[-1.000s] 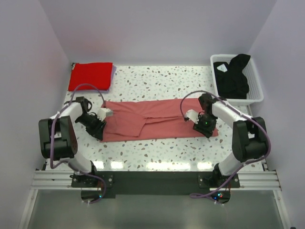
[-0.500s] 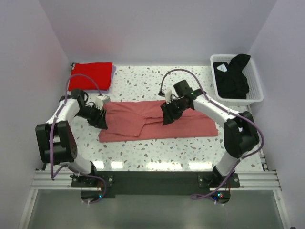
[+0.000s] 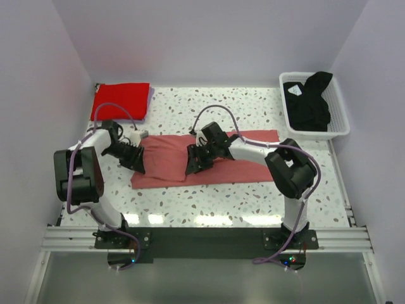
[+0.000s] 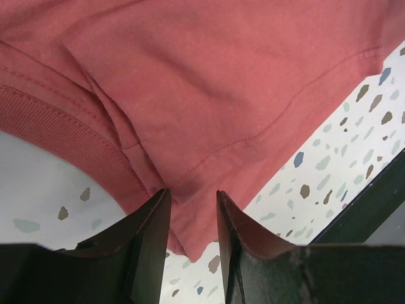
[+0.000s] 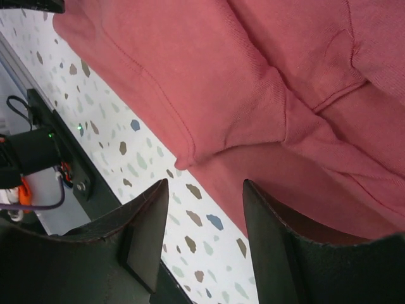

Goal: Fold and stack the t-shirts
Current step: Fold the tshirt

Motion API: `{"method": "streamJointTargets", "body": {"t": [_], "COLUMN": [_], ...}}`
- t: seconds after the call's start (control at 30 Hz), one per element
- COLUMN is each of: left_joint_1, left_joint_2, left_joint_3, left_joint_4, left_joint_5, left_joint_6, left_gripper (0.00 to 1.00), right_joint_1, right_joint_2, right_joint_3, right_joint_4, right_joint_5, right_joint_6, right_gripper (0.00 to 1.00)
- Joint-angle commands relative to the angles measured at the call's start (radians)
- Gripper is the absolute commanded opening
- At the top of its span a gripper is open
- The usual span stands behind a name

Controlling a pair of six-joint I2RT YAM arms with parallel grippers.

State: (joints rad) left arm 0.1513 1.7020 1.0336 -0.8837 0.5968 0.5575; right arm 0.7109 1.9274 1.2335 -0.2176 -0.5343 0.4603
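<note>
Two robot arms reach in from the near edge of a white speckled terrazzo table (image 3: 215,104), both bent low over a dusty salmon-pink cloth t-shirt (image 3: 240,171). The shirt lies across the middle of the table as a long flat band, with its left part doubled over itself.

At the band's left end, near its front corner, sits the left gripper (image 3: 135,159). Its wrist camera shows the two dark fingers (image 4: 152,240) standing a little apart, with a stitched hem corner of the pink shirt showing in the narrow gap between them. Nothing is pinched. The cloth lies flat in layers beyond the fingertips, and bare table shows on either side.

The right gripper (image 3: 193,161) hangs over the middle of the band, at the front edge of the doubled part. Its fingers (image 5: 145,240) are spread wide and hold nothing. In the gap between them, a folded corner of the shirt meets the speckled table.

Farther back, a bright red t-shirt (image 3: 121,100) rests as a folded rectangle in the far left corner, well apart from the pink one. In the far right corner, a black t-shirt (image 3: 309,101) is heaped unfolded inside a white slatted plastic basket (image 3: 316,133).
</note>
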Motion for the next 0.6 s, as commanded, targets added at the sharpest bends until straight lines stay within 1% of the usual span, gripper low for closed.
{"method": "streamJointTargets", "body": {"t": [0.0, 0.13, 0.27, 0.57], "left_joint_1": [-0.004, -0.006, -0.009, -0.021], "left_joint_2": [0.019, 0.005, 0.004, -0.013], "left_joint_3": [-0.004, -0.044, -0.067, -0.063], "left_joint_4": [0.032, 0.048, 0.061, 0.061], "left_joint_5": [-0.028, -0.040, -0.038, -0.031], "left_joint_6": [-0.021, -0.024, -0.024, -0.024], "left_gripper": [0.40, 0.40, 0.39, 0.33], "right_joint_1": [0.002, 0.021, 0.048, 0.061], "right_joint_2": [0.021, 0.042, 0.074, 0.119], "right_joint_3": [-0.011, -0.034, -0.020, 0.007], "right_joint_4": [0.093, 0.119, 0.133, 0.142], "right_joint_5": [0.014, 0.020, 0.008, -0.016], "right_joint_6": [0.129, 0.169, 0.199, 0.250], "right_gripper": [0.55, 0.56, 0.56, 0.52]}}
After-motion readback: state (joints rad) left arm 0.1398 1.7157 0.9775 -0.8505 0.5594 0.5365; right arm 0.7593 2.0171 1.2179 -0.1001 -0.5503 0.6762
